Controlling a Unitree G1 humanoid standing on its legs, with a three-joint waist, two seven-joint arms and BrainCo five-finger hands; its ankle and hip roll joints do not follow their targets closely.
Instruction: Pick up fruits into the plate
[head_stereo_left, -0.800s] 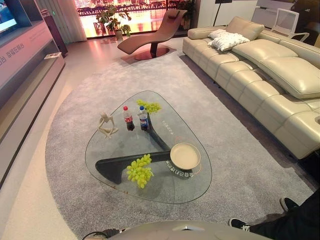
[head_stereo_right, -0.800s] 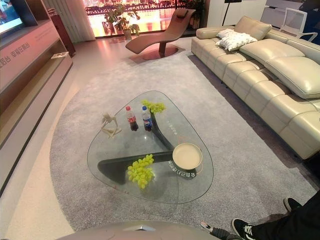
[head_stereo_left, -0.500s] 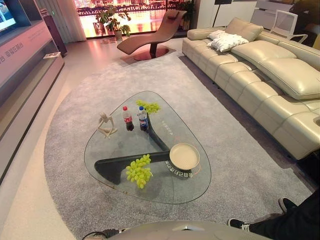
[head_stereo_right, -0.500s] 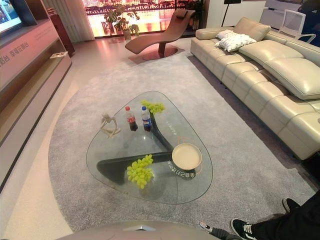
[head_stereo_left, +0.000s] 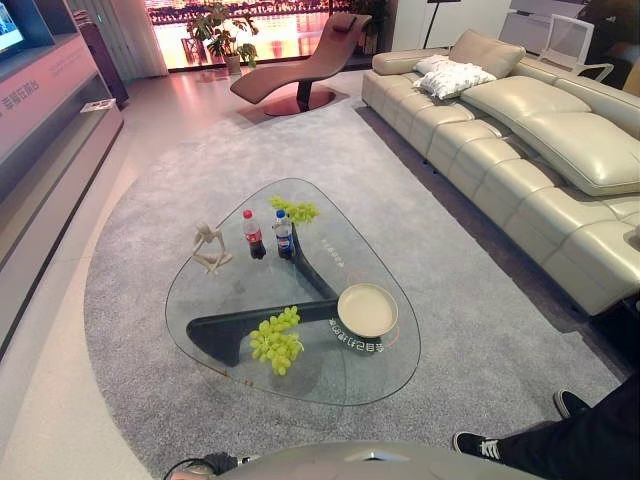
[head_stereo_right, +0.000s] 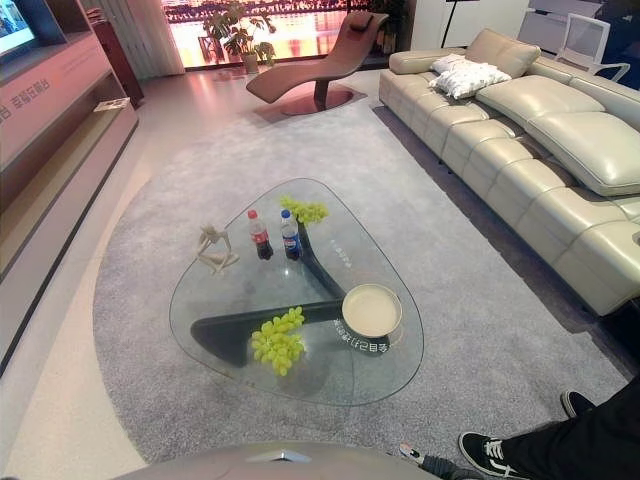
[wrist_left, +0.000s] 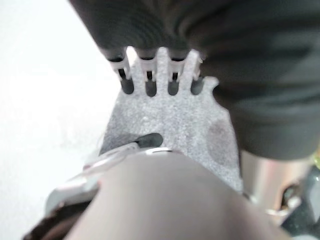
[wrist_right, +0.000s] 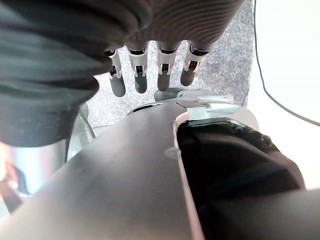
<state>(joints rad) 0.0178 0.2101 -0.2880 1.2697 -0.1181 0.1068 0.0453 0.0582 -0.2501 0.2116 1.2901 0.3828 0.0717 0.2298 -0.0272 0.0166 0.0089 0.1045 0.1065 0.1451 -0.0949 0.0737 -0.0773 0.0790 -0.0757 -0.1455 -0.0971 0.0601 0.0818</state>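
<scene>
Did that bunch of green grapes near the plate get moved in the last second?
No. The near grape bunch sits the same way beside the plate and over the table's dark base as before. The whole scene has shifted slightly, so the camera moved, not the grapes.

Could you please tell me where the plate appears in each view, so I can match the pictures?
Left eye view: plate on the glass table's near right part, right of the near grapes.
Right eye view: same spot, plate right of those grapes.
Left wrist view: not in it.
Right wrist view: not in it.
Shared landmark: the two bottles behind the plate.
</scene>
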